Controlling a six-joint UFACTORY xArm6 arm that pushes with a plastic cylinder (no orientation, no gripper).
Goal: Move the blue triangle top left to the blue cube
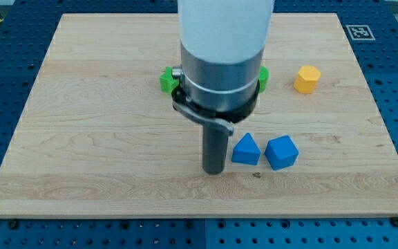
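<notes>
The blue triangle lies on the wooden board below the middle. The blue cube sits just to its right, nearly touching it. My tip is at the end of the dark rod, just left of the blue triangle and a little lower in the view. A narrow gap shows between the rod and the triangle. The arm's wide grey and white body hides the board's middle top.
A yellow block stands at the upper right. A green block peeks out left of the arm body and another green block peeks out right of it. The board ends near the view's bottom.
</notes>
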